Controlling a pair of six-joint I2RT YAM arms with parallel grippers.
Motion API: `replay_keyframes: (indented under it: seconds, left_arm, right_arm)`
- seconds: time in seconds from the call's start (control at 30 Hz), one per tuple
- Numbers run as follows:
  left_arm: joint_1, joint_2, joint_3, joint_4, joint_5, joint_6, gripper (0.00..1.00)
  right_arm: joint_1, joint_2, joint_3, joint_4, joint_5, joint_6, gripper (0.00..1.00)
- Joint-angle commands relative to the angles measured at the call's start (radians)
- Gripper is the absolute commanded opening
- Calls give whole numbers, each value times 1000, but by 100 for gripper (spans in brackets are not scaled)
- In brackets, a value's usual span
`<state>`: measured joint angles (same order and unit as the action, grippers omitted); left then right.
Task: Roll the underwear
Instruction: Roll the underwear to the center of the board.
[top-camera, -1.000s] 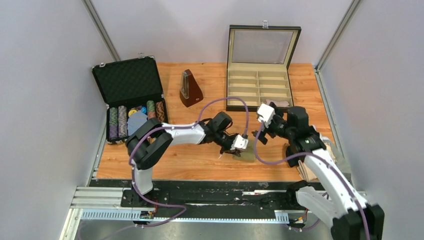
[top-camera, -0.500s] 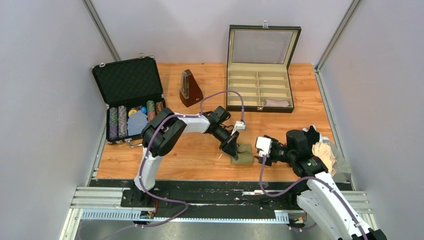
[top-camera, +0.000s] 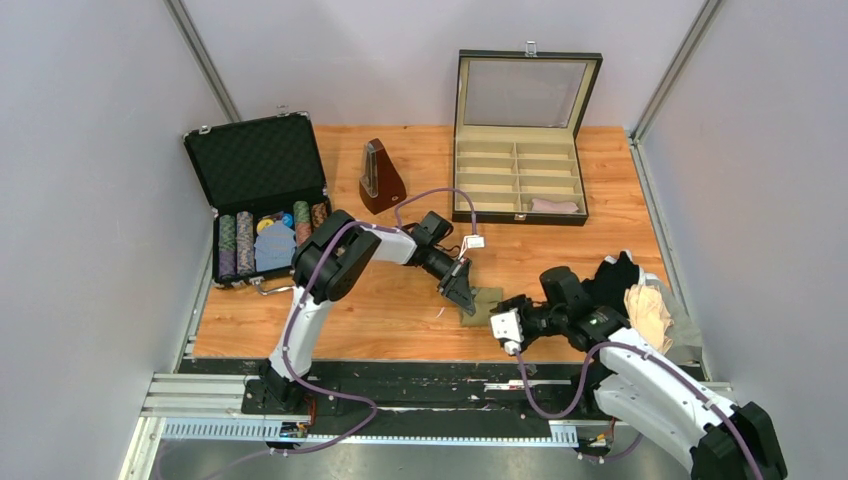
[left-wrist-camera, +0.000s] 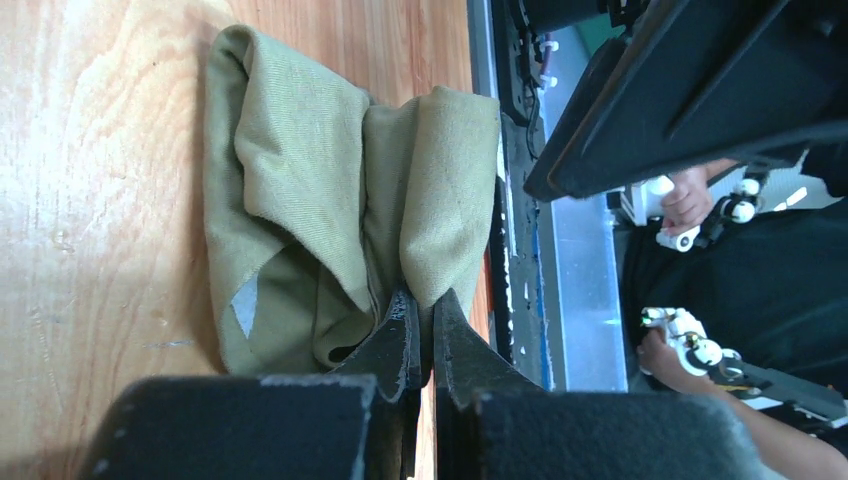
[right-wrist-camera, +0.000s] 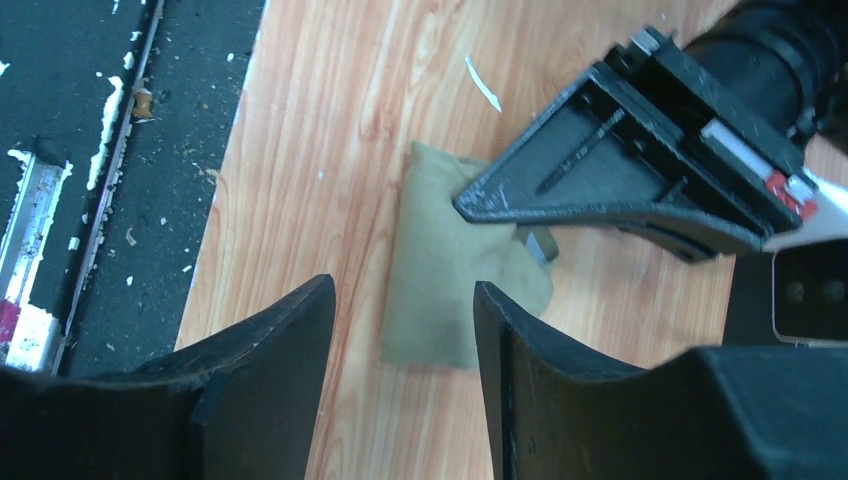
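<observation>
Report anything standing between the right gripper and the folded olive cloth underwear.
Nothing blocks the right gripper: the folded olive cloth underwear's near side lies bare. The left gripper, shut on a fold, covers only the opposite side.

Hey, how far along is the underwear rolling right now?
Done: one pale piece lies in the near-right compartment of the divided box. In hand: the olive underwear, loosely folded, is pinched by the left pincer; the right pincer hovers open above it. Left: finishing that roll, plus the cream piece and black piece heaped at the right edge of the table.

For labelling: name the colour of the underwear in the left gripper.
Underwear: olive-khaki; left wrist view.
</observation>
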<state>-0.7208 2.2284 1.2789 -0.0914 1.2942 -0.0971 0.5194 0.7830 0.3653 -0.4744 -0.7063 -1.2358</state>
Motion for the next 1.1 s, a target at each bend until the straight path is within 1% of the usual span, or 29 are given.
replay_keyframes:
  seconds: [0.0,0.07,0.13,0.23,0.33,0.53,0.63,0.7,0.8,0.83,0.87,0.9,0.93,0.97,1.0,1.07]
  left_arm:
    - [12,30,5,42,4,-65,0]
    - [12,36,11,41,12,-72,0]
    - [12,46,17,37,21,-76,0]
    - [14,53,25,34,27,-78,0]
    - [16,56,27,29,28,-76,0]
    - [20,56,37,5,28,-59,0]
    - [21,58,43,-9,30,-49,0]
    - [22,57,45,-14,34,-45,0]
    - [23,54,47,-19,31,-43,1]
    - [23,51,48,-26,27,-41,3]
    - [23,51,49,-29,25,-40,13]
    - [24,47,52,-45,16,-36,21]
    - [25,42,53,-70,4,-33,37]
    - [27,24,49,-80,-31,-22,42]
    - [30,11,43,-86,-42,-16,49]
    - [47,-39,8,-64,-85,-35,54]
  right_arm:
    - [75,2,-57,164,29,-50,57]
    - [117,-9,-103,266,96,-26,60]
    - [157,-6,-143,342,167,-17,60]
    - [202,19,-170,400,238,21,58]
    - [231,21,-201,461,295,34,58]
    - [244,26,-233,533,344,21,57]
    - [245,55,-239,551,364,8,56]
    - [244,87,-240,569,378,5,54]
    - [245,143,-233,594,388,10,48]
    - [245,163,-230,601,391,8,46]
    - [245,191,-222,601,393,9,42]
    - [245,222,-210,599,400,21,33]
    - [245,252,-187,577,406,38,27]
    - [245,284,-148,547,414,60,21]
    - [243,310,-121,524,417,88,19]
    - [219,316,-66,437,357,120,16]
